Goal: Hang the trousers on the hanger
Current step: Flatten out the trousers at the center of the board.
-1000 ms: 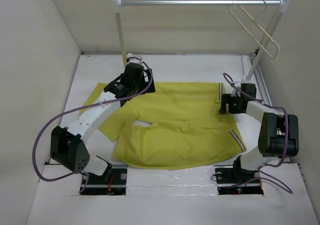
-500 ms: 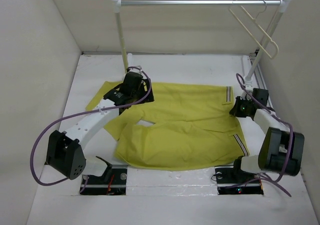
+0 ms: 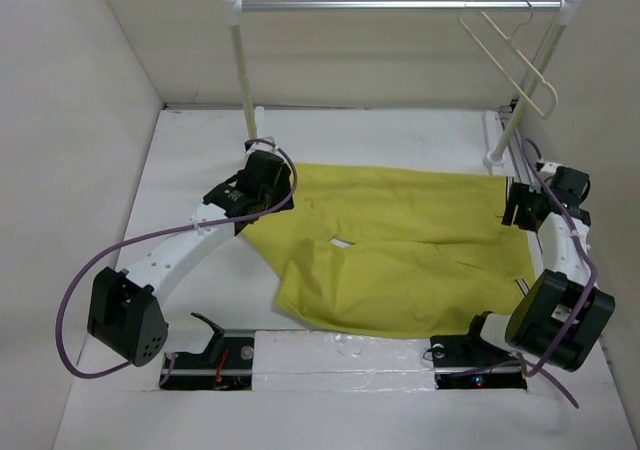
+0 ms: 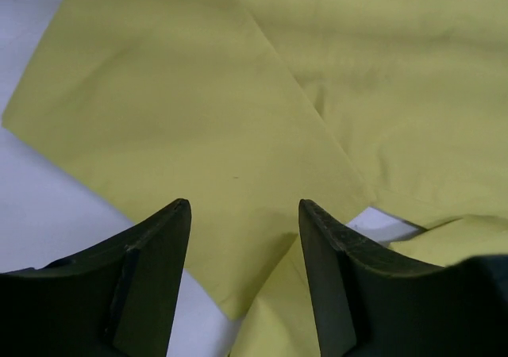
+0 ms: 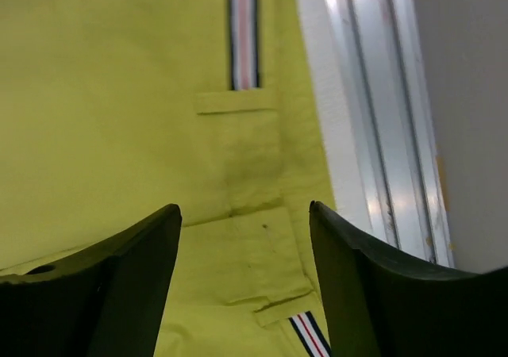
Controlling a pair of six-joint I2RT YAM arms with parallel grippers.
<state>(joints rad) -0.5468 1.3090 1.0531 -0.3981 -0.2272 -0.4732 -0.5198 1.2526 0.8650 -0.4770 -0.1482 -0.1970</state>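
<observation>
Across the white counter (image 3: 200, 150) lie the mustard-yellow cloth trousers (image 3: 400, 250), spread flat, with the waistband at the right. The thin cream-white hanger (image 3: 510, 55) hangs from the right end of the metal rail (image 3: 400, 5) behind. The left gripper (image 4: 244, 206) hovers over a leg with its fingers apart and empty. The right gripper (image 5: 244, 210) is likewise parted above the waistband's striped tab (image 5: 243, 32).

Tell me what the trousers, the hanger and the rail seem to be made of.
The trousers: woven cloth, probably cotton, matte; it lies limp with soft creases and stitched seams. The hanger: likely plastic or coated wire, smooth cream; too thin to be sure. The rail: metal tube, shiny silver with a bright glint along it.
</observation>
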